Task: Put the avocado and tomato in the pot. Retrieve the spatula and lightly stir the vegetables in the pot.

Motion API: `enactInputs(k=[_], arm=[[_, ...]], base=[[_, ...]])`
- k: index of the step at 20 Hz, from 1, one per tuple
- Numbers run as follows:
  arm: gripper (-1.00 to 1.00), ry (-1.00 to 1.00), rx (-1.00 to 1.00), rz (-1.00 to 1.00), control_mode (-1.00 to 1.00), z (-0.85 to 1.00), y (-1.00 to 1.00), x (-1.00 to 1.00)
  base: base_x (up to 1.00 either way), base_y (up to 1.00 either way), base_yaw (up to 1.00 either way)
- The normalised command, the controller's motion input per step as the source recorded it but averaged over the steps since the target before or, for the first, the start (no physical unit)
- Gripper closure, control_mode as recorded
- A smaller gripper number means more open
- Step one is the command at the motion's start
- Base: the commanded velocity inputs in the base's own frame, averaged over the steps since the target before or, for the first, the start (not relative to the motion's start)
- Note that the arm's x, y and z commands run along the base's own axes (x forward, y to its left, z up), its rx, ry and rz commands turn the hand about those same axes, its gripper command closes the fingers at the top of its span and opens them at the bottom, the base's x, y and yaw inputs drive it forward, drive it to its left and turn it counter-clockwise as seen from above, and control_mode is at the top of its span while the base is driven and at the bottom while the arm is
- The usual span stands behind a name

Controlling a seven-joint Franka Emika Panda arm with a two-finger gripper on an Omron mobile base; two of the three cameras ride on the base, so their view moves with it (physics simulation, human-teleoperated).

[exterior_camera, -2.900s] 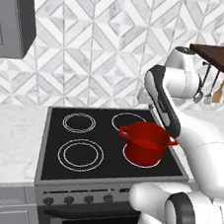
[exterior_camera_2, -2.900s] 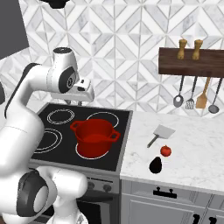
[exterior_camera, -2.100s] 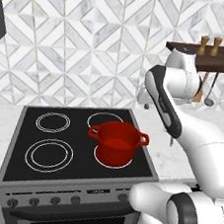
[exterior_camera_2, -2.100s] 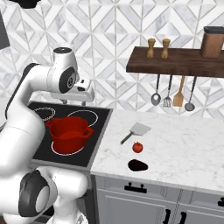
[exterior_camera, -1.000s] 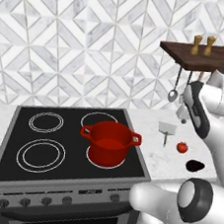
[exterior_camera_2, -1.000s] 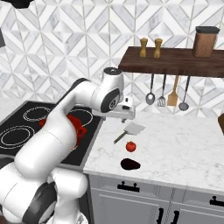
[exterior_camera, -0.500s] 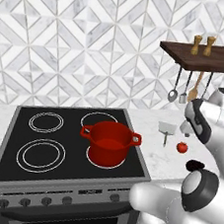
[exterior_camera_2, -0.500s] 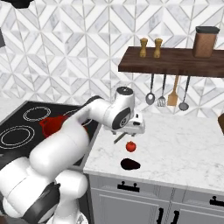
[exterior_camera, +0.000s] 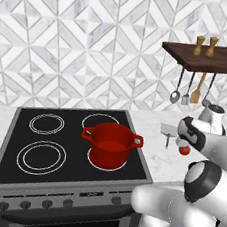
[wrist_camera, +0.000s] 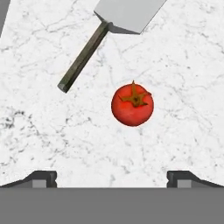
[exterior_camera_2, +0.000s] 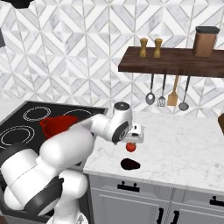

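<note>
My gripper (wrist_camera: pixel 112 177) hangs wide open and empty over the desk (wrist_camera: pixel 183 65), its two tips spread far apart with the tomato (wrist_camera: pixel 132 104) lying between and ahead of them. A second ago my arm was still reaching out over the edge of the stove; half a second ago it was bending down toward the fruit; now my hand (exterior_camera_2: pixel 133 134) sits directly above the tomato (exterior_camera_2: pixel 130 147), close over it. My base has stopped driving too, so the views hold steady.

I judge that the approach is nearly finished and the first pick is about to start: nothing is in the pot (exterior_camera: pixel 111 145) yet, which stands on the front right burner, well apart from my hand. The tomato sits stem up on bare marble, touching nothing. The spatula (wrist_camera: pixel 107 28) lies just beyond it, blade away from me and handle pointing back toward the tomato's side, near but apart. The avocado (exterior_camera_2: pixel 130 164) lies nearer the desk's front edge, just beside the tomato.

Next I need to drop straight down so the tips straddle the tomato, then close. It is round and smooth, so an off-centre squeeze could roll it toward the spatula.
</note>
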Motion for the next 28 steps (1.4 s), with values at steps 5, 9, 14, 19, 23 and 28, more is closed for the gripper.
enactInputs(k=[5, 9, 14, 19, 23, 28], arm=[[-1.0, 0.0, -0.03, 0.0, -1.0, -0.48, -0.02, 0.18], [-1.0, 0.0, -0.01, 0.0, -1.0, -0.35, -0.16, 0.2], [-1.0, 0.0, 0.0, 0.0, -1.0, -0.16, -0.26, 0.22], [-1.0, 0.0, 0.0, 0.0, -1.0, -0.03, -0.15, 0.32], [-1.0, 0.0, 0.0, 0.0, -1.0, -0.03, -0.02, 0.32], [-1.0, 0.0, 0.0, 0.0, -1.0, -0.14, 0.0, 0.18]], base=[[0.0, 0.0, 0.0], [0.0, 0.0, 0.0], [0.0, 0.0, 0.0], [0.0, 0.0, 0.0], [0.0, 0.0, 0.0], [0.0, 0.0, 0.0]])
